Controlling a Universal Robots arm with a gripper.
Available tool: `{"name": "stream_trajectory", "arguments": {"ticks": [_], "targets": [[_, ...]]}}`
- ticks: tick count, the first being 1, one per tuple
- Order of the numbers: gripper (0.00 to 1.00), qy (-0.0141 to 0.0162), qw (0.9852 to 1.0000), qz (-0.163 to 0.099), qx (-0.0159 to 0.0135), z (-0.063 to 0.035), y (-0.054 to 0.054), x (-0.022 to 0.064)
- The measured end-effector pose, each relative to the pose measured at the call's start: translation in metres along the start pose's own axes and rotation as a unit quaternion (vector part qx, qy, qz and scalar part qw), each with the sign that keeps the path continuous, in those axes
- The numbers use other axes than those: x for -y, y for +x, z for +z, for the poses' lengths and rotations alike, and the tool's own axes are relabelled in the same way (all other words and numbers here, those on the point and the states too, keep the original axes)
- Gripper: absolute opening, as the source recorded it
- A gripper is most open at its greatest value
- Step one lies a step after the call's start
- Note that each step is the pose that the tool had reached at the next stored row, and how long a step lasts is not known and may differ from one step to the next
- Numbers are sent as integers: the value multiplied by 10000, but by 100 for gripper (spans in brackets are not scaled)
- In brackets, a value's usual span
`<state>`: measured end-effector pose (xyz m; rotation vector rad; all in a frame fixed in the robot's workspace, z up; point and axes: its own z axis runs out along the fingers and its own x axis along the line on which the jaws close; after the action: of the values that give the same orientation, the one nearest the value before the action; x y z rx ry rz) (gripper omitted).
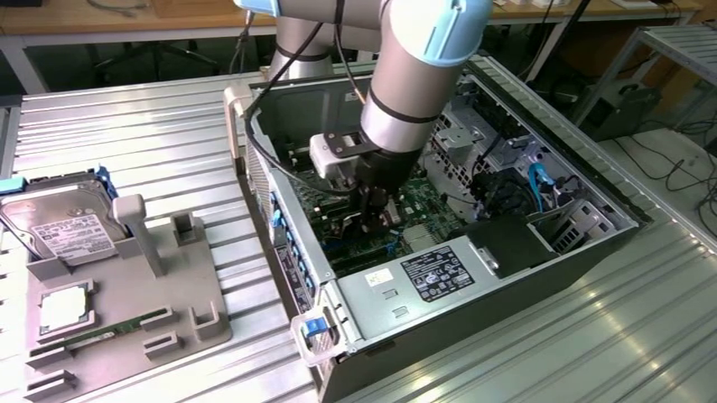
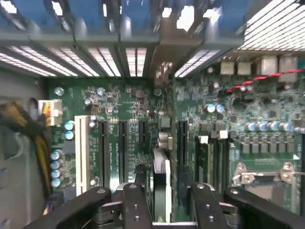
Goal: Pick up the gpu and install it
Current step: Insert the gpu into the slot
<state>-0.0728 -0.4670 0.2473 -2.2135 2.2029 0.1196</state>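
My gripper point(image 2: 162, 200) is straddling the gpu point(image 2: 161, 179), standing edge-on over the motherboard point(image 2: 119, 95); grip state unclear. Card looks thin, stiff, fragile: taking its edges.

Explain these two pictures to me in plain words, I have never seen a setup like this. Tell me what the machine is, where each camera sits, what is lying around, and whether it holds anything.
The machine is a robot arm with a gripper at its tip. The exterior view comes from a camera off the arm, looking down on a metal table. On it lies an open computer case, and the arm reaches down into it.

The wrist view comes from a camera on the arm's wrist, looking past the gripper at the green motherboard with its long black slots. Between the fingers stands a thin card seen edge-on, the gpu, lined up with a slot. The fingers sit beside the card; whether they grip it I cannot tell.

On the exterior view's left, a grey holder carries a silver hard drive and a narrow RAM stick.
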Motion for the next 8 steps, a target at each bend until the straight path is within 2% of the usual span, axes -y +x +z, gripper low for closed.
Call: {"name": "stream_trajectory", "arguments": {"ticks": [4,8], "targets": [[40,22,10000,-1,-10,-187,-21,-8],[40,34,10000,-1,-37,-365,-40,-15]]}}
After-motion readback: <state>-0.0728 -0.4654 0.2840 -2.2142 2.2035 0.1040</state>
